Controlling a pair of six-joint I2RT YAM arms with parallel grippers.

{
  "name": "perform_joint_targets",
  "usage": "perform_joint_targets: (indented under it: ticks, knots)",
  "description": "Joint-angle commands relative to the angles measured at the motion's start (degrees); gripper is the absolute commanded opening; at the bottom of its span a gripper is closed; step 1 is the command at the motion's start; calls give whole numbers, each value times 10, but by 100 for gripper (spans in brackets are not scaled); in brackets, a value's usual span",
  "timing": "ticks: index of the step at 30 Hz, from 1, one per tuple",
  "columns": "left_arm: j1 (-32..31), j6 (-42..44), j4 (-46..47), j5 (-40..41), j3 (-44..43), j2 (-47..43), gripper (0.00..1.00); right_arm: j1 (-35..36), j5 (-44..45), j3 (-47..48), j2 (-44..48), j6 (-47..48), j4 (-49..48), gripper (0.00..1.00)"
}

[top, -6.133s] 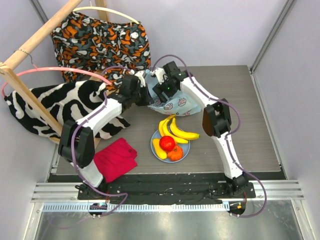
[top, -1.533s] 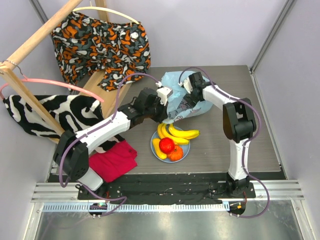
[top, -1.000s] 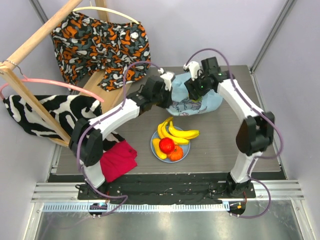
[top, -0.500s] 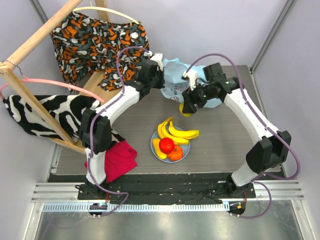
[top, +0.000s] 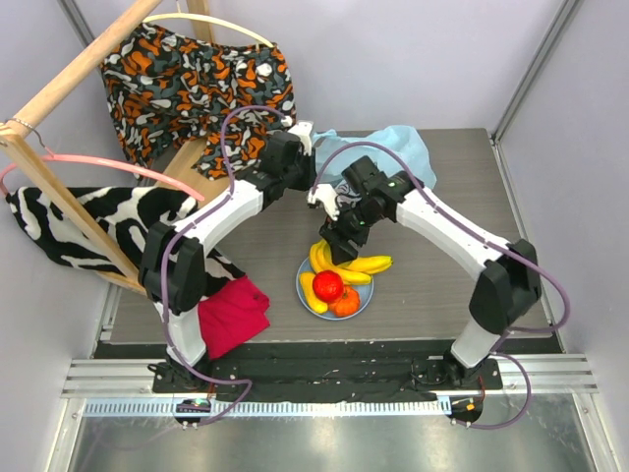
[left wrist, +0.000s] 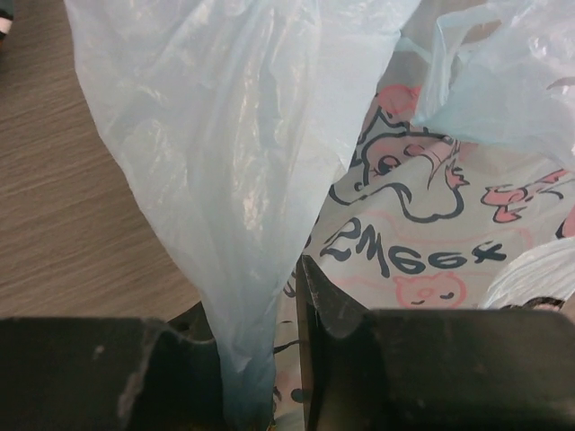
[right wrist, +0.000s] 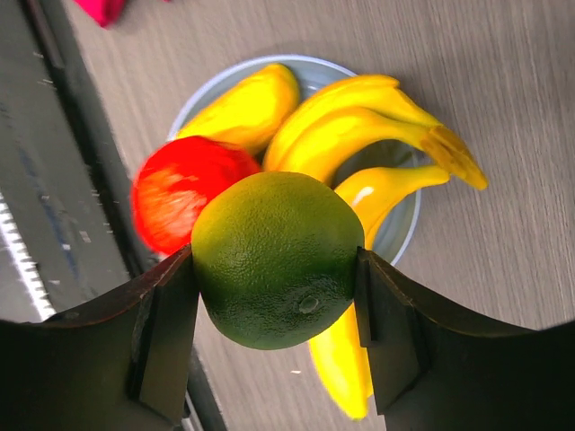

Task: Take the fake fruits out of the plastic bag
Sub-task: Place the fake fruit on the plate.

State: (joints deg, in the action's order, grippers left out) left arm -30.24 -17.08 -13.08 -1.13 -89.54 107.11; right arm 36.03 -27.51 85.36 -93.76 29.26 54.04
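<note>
Two arms are reaching over the table (top: 462, 256) in the overhead view. The left gripper (top: 300, 147) is hovering at the far side, right at the edge of the light-blue bag (top: 398, 147), which is spreading crumpled across the back of the table. The right gripper (top: 339, 233) is hanging just over the far rim of the plate (top: 303, 285). The bananas (top: 359, 264), the red fruit (top: 328, 284), the orange fruit (top: 346, 302) and the yellow piece (top: 313, 293) are sitting together on that plate. A red cloth (top: 231, 313) is lying near the left arm's base.

From the left wrist, a fold of the bag's thin film is running down between the dark fingers (left wrist: 90, 373). The jaws are standing a little apart around it, and I cannot tell whether they are pinching it. Pink cartoon prints are showing on the plastic beyond.

From the right wrist, the jaws are clamping a green fruit (right wrist: 274, 256) from both sides. It is hanging above the plate, directly over the bananas and beside the red fruit, and it is not touching them.
</note>
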Motion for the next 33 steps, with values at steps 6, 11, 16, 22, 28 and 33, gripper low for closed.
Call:
perform_joint_targets:
  ticks: [6,11,16,22,28,33]
  knots:
    - [2,15,17,-19,35,-69,23,18,47,23,-56,34,-25,37]
    - [2,15,18,-23,37,-67,23,26,44,22,-58,38,-16,70]
    - [2,6,21,-34,30,-59,23,26,52,24,-45,23,-13,91]
    - [2,0,23,-45,24,-50,23,25,70,38,-31,12,-14,93]
    - [2,0,23,-45,19,-46,23,25,90,55,-33,4,-13,94]
    - [2,2,21,-43,14,-45,36,5,111,71,-22,7,-10,94]
